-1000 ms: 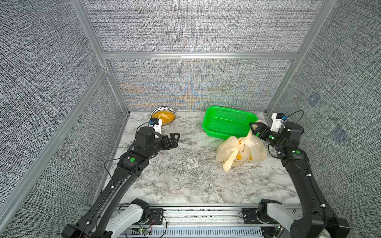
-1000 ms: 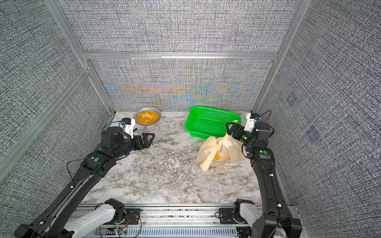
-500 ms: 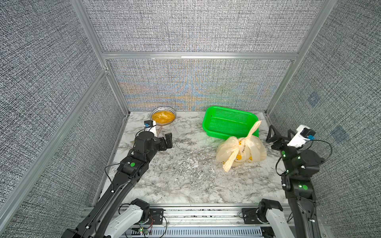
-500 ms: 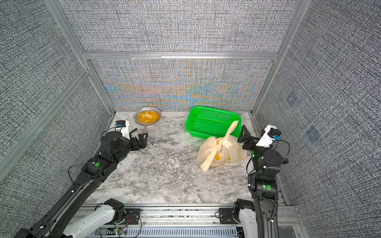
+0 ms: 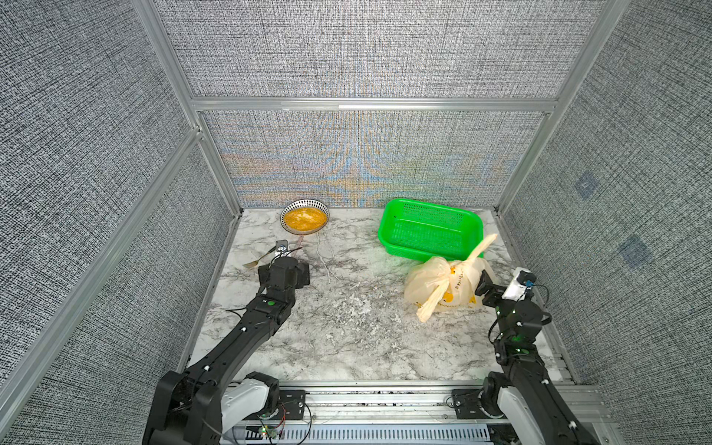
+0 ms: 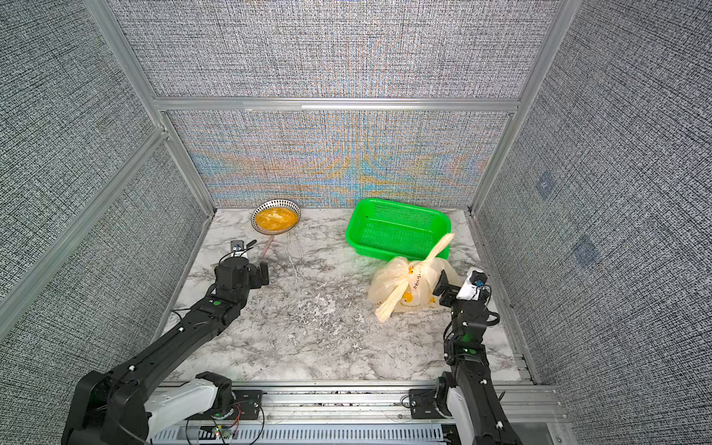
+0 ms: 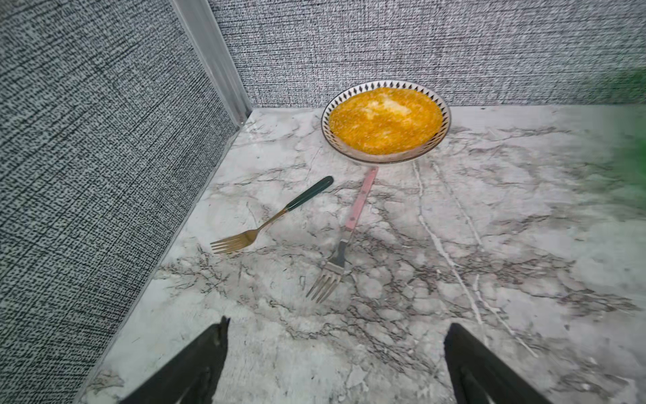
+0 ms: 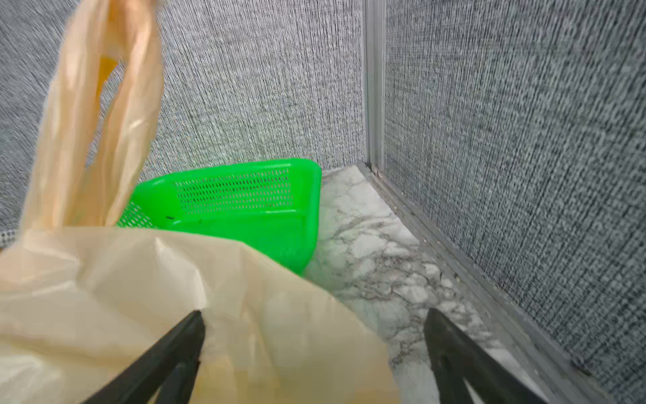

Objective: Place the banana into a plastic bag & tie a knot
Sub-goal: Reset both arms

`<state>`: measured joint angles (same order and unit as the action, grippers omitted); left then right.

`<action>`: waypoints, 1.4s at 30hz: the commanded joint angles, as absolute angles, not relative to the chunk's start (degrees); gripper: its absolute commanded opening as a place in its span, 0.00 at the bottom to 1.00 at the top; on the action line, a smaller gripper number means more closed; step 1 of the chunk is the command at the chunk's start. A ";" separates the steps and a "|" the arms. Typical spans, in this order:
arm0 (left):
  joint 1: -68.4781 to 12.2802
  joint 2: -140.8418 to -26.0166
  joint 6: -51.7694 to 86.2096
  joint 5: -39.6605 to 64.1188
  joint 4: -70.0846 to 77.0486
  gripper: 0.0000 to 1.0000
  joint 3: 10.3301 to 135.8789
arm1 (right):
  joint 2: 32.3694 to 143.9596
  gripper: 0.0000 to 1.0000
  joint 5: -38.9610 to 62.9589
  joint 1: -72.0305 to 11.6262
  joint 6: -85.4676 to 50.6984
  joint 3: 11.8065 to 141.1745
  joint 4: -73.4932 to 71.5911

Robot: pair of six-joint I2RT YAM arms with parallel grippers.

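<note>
Marble-look tabletop [image 5: 346,339] boxed in by grey fabric walls, and the plastic bag [image 5: 443,285] sits over on the robot's right side, just in front of the green basket [image 8: 244,241]. It's thin, crinkly cream film, bulging and lumpy. I'd guess the banana is inside, but I only see yellow smudges and can't tell fruit from print. The knot [image 5: 456,267] looks tied on top. One strip end pokes up toward the basket and the other flops down the front, so that's the long axis. The right gripper [image 8: 314,314] is just beside the bag, jaws spread wide, gripping nothing. The left gripper [image 7: 335,325] is well apart, equally wide and empty, facing the bowl [image 7: 353,91].
</note>
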<state>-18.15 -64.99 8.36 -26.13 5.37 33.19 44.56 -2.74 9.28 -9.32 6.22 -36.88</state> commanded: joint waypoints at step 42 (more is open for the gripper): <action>-6.05 -86.04 -0.31 -13.04 43.11 0.99 24.43 | 87.39 0.98 -2.92 -0.97 0.87 12.60 -72.55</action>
<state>-6.07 -86.13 0.01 -13.47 42.09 24.29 87.46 -3.31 -0.91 1.13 12.38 -72.77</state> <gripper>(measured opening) 0.993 0.979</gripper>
